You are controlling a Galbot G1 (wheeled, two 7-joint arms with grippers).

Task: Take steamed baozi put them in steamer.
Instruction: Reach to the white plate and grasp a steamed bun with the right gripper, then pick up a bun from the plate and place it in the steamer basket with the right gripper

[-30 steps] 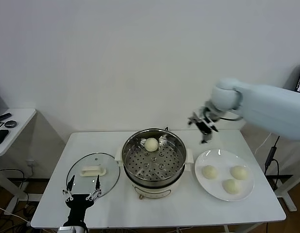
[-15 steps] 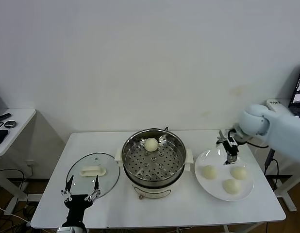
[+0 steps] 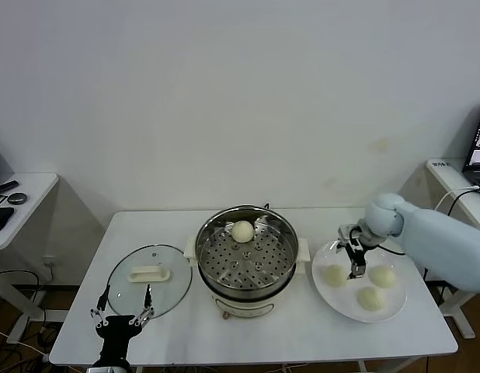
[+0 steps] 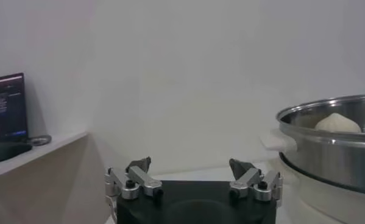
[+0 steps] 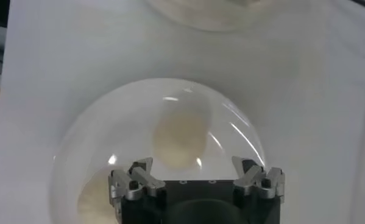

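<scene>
over the plate at the right of the tabletop, the right hand hangs with its fingers spread wide and empty, pointing down between two of the three baozi there, the nearest one just beside it toward the steamer. it looks set for a top-down pick, jaws wide so they can straddle a soft round bun without denting it. the other two buns sit a little apart on the plate, which leaves room for the fingers to come down. one baozi lies on the perforated tray at the far side of the steamer, leaving the near holes free for the rest. the glass lid lies flat to the left, out of the way so the pot stays open. the left hand waits raised at the front left edge, open and holding nothing, just near the lid.
</scene>
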